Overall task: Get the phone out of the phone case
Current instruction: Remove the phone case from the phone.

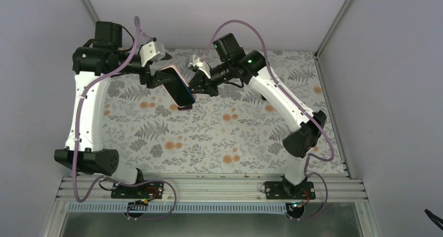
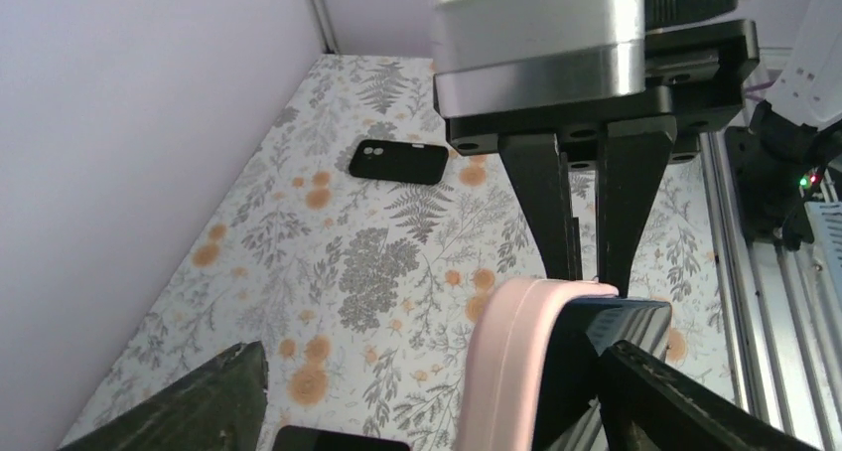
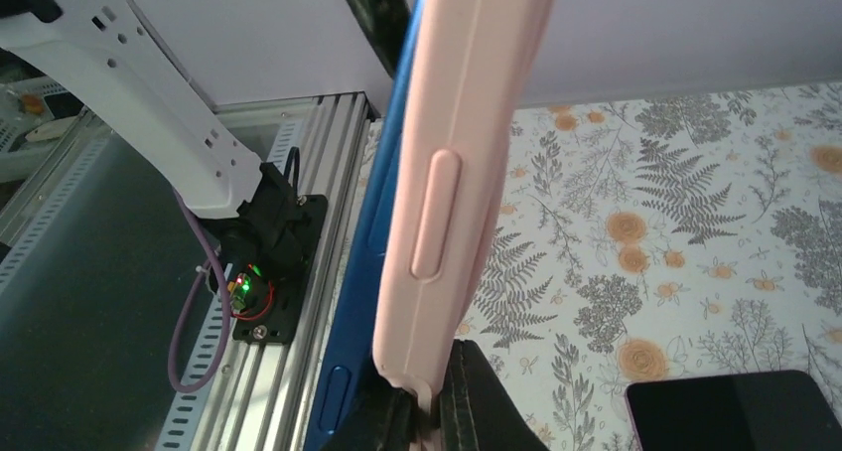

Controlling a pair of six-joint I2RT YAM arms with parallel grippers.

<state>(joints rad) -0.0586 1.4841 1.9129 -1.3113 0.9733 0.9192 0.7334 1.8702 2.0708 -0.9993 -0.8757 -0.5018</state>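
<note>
Pincers: left pincer (image 1: 163, 78) and right pincer (image 1: 197, 89) meet mid-air over tabletop (image 1: 209, 138), phone (image 1: 177, 89) tilted between. Left wrist: own jaws apart, one clear of pink case (image 2: 506, 357); right pincer clamped on case rim. Right wrist: blue phone edge lies against case.

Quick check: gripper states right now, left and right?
Left gripper: open, jaws either side of the phone case, one side clear of it.
Right gripper: closed, pinching the phone case edge.
</note>
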